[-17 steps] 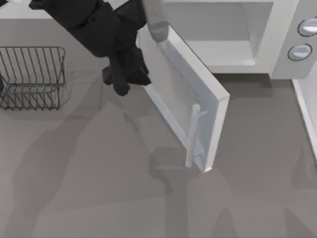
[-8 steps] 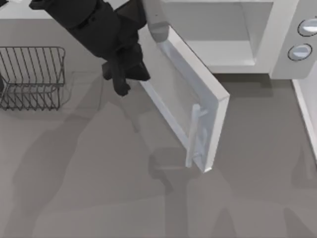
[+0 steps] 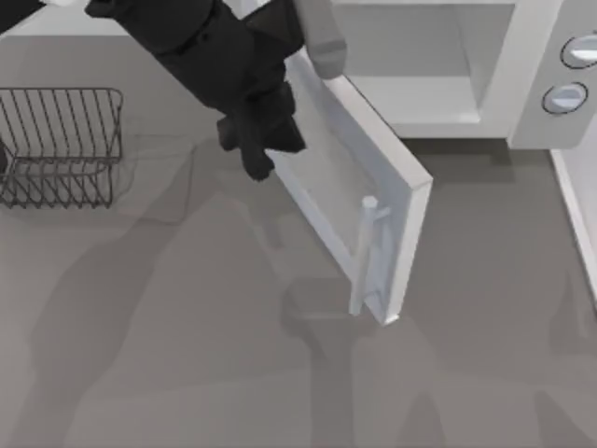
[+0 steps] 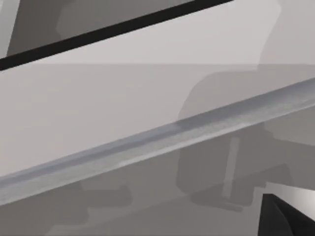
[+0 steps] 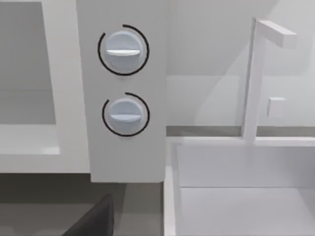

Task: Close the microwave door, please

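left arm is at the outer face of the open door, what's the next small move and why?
Probably keep the left tool pushing the microwave door toward the top view's right, swinging it shut. The door stands wide open, its handle edge far out from the microwave body, and the tool sits against the door's outer face near the hinge side. Sliding contact toward the handle may give better leverage.

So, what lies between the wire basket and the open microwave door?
In the top view, the left claw and its dark arm sit between the wire basket and the microwave door, close against the door's outer face; elsewhere only bare table.

No legible text, seemingly, anywhere.
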Robot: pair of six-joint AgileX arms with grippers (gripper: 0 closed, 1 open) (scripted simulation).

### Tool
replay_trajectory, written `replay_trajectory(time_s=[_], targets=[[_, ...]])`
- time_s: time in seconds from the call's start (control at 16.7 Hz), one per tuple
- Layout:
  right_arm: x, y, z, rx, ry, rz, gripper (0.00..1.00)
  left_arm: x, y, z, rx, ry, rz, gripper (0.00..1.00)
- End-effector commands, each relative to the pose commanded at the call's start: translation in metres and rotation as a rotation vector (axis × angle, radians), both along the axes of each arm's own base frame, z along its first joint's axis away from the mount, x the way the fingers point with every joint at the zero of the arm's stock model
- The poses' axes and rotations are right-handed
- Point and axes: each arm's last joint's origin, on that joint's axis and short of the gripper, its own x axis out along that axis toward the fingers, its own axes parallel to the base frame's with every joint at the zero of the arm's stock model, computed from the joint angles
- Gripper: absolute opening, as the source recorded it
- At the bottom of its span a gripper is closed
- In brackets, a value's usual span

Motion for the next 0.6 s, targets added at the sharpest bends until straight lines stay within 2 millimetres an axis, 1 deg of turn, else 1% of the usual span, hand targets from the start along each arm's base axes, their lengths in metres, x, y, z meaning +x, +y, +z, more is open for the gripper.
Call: replay_trajectory(time_s=[0.18, 0.6], targets=[[0.0, 0.0, 0.0, 0.0, 0.0, 0.0, 1.0, 0.0, 0.001, 0.0, 0.0, 0.002, 0.003, 0.0], [0.0, 0.0, 0.0, 0.0, 0.0, 0.0, 1.0, 0.0, -0.016, 0.0, -0.001, 0.001, 0.003, 0.0]])
